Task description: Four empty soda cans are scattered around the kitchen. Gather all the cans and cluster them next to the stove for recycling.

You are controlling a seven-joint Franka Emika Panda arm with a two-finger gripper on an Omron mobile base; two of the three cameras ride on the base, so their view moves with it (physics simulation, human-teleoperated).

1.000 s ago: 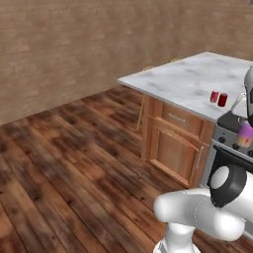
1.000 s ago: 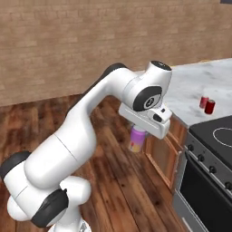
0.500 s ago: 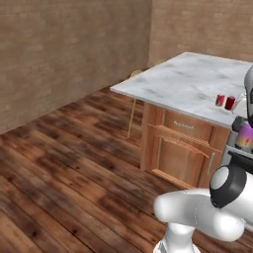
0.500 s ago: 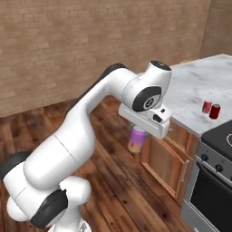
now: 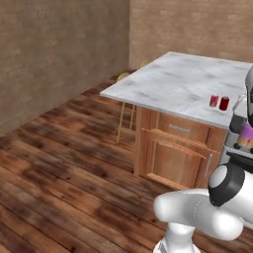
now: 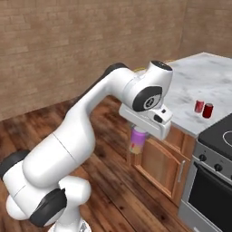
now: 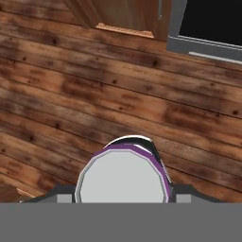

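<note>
Gripping the pink can (image 6: 137,140) between the fingers (image 6: 137,136), upright, hanging under the hand in mid-air above the wood floor (image 6: 108,181). Held short of the stove (image 6: 217,136), on the near side of the bench (image 6: 199,86) and level with the cabinet (image 6: 158,163) front. Seen from the hand camera as a grey round end with a purple rim (image 7: 124,182), fingertips hidden at either flank, floor planks far below, oven door (image 7: 212,19) at the top right.

Two red cans (image 6: 203,108) already standing side by side, nearly touching, on the bench just beside the stove edge; also visible in the left base view (image 5: 219,102), with the pink can (image 5: 244,136) at the far right there, nearer the stove.

Probably very light and thin-walled, being empty: easy to dent under a hard squeeze, easy to tip once set down. Smooth painted metal, likely slippery, so mid-body is the sensible grip, across the round wall, as appears to be the case now. Taking it by the rim or base would risk letting it pivot.

Judged well along: two cans placed, one in transit, the blue one yet to be dealt with. Next move likely calls for lifting above bench height and setting down next to the red pair without knocking them over.
</note>
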